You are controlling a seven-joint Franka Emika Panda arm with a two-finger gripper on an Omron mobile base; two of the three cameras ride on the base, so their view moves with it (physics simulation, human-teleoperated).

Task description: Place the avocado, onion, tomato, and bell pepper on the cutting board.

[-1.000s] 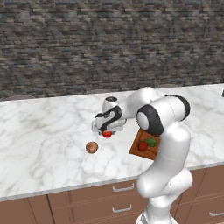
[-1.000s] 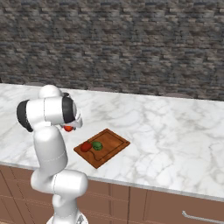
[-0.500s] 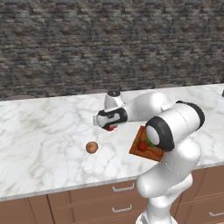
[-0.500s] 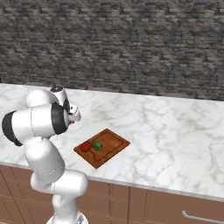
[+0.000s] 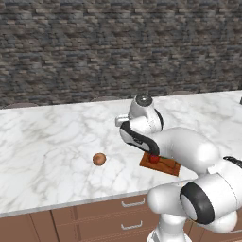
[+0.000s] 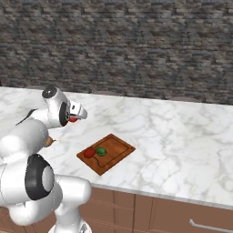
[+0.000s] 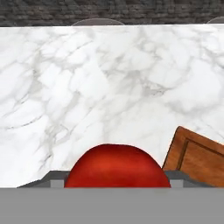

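My gripper (image 7: 116,178) is shut on a smooth red ball (image 7: 117,165), either the tomato or the bell pepper; I cannot tell which. It hangs above the marble counter, left of the cutting board (image 6: 119,146), whose corner (image 7: 199,159) appears in the hand view. In the right base view the gripper (image 6: 75,117) shows a bit of that red ball (image 6: 73,119). On the board lie the dark green avocado (image 6: 101,151) and another red ball (image 6: 89,152). The tan onion (image 5: 99,159) rests on the counter, left of the board (image 5: 166,165) and nearer the front edge.
The white marble counter (image 5: 52,137) runs wide to both sides, with a dark stone wall (image 5: 94,52) behind it. Drawers with handles (image 5: 132,203) sit under its front edge. My own arm (image 5: 184,146) hides the board's back and right part in the left base view.
The jaws closed on the red ball on the counter. The hand then rose with it and moved right, toward the board. The onion has not moved.
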